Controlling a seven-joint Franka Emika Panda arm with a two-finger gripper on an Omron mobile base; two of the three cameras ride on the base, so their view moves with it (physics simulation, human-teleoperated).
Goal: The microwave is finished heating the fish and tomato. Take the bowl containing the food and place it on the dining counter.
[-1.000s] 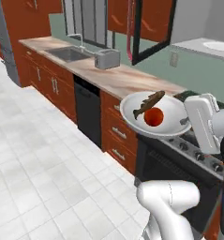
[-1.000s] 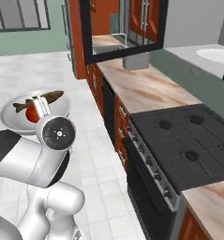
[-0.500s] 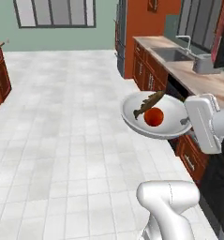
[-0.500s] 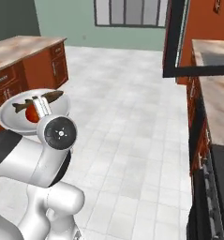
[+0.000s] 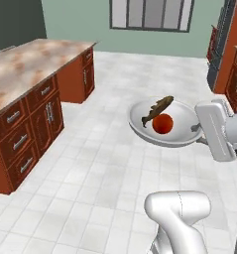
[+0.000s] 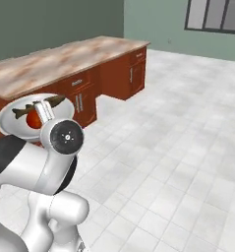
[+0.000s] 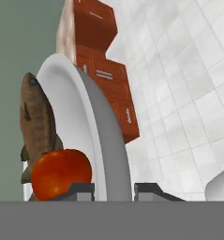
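Gripper [image 7: 113,190] is clamped on the rim of the bowl [image 5: 182,125], one fingertip [image 7: 80,190] inside the rim and the other outside, and carries it in the air above the white tiled floor [image 5: 115,163]. In the left base view the bowl sits level at centre frame, the fish [image 5: 157,109] lying at its 11 o'clock and touching the tomato [image 5: 162,123] at the middle. The dining counter [image 5: 26,67] stands well apart at 9 to 10 o'clock of the bowl, marble top over red-brown drawers
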